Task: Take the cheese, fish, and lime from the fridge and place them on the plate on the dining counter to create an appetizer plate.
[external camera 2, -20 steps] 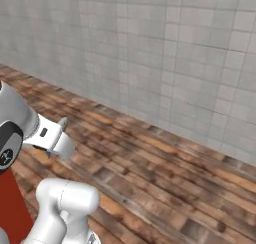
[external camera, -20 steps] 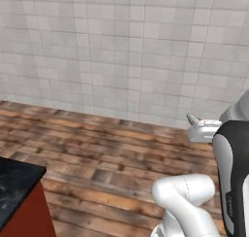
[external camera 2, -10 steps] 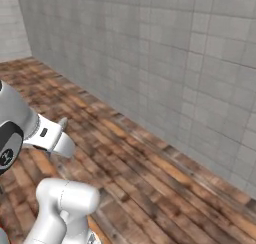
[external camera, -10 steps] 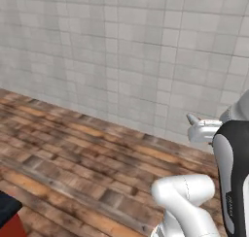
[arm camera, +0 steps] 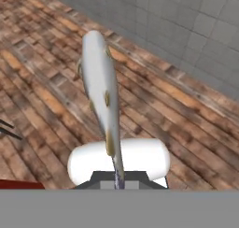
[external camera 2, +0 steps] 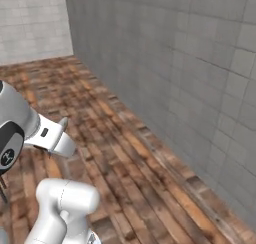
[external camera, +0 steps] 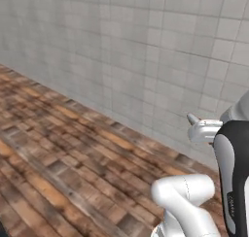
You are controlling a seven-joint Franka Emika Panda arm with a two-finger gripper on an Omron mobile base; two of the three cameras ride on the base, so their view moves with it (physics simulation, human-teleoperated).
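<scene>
I am looking over a brown plank floor [external camera: 63, 148] on the left toward a grey tiled wall [external camera: 146, 51] on the far side. My gripper [arm camera: 117, 179] is pinching narrow on the tail of the fish [arm camera: 100, 77], which is sticking out away from me, silvery, above the planks, near where floor meets wall on the right.

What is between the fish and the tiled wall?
Nothing stands there. In the hand view the fish, pinched by its tail in the gripper, sticks out over bare wooden floor that runs up to the tiled wall.
</scene>
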